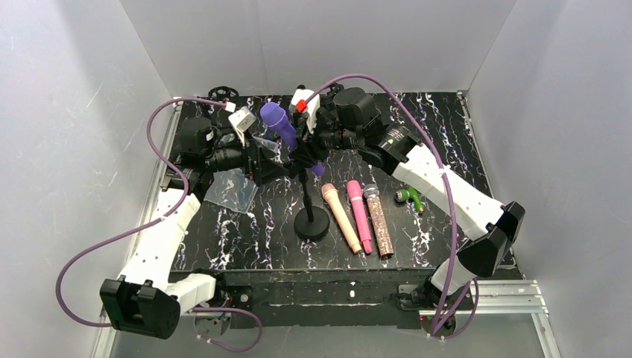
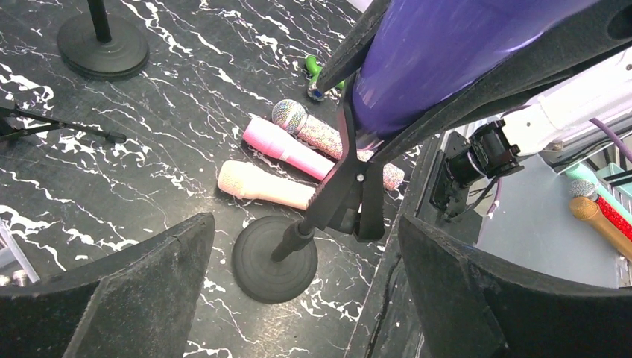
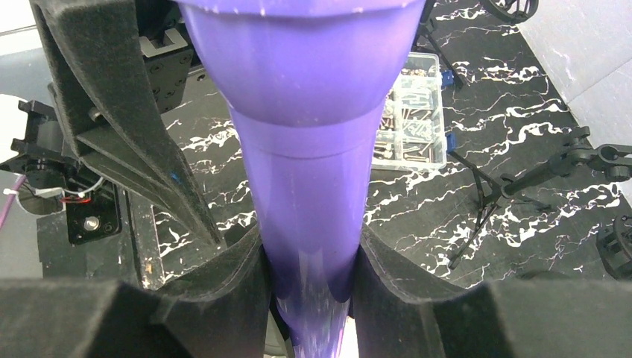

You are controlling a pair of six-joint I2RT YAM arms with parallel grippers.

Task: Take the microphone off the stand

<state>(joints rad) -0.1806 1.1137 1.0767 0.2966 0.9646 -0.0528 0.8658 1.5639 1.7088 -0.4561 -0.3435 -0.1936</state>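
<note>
1. Purple microphone [image 1: 282, 123]: in the top view it's just above centre, tilted, head up-left, tail down-right at the clip atop the mic stand [image 1: 308, 195]. The stand's round base [image 1: 311, 222] sits mid frame on the marbled table [image 1: 447, 149].
2. Handling (my guess): rigid plastic body, light, glossy, so prob. slippery under a weak pinch. Doesn't look fragile. Head is wider than the handle, so it won't pass thru the clip head-first.
3. Where to hold: the tapered handle, below the head flare & above the clip, which leaves the tail free to slide out. The stand looks light w/ a small base. It may lift or tip w/ the mic if the clip bites hard, so bracing the pole seems wise.
4. Right gripper [image 3: 309, 280]: bottom centre of the r. wrist view, closed down onto the purple handle, pads [image 3: 223, 287] pressed on both sides. It has the mic.
5. Left gripper [image 2: 302, 239]: in the l. wrist view its fingers [image 2: 134, 298] are spread wide at the lower corners, w/ nothing held or touched. The clip [image 2: 350, 186] & pole show mid frame, beyond the gap, not gripped.
6. The tail isn't clear of the clip. In the l. wrist view it looks seated.
7. Nearby, lying just right of the base: peach mic [image 1: 340, 216], pink mic [image 1: 359, 212], glitter mic [image 1: 378, 224].
</note>
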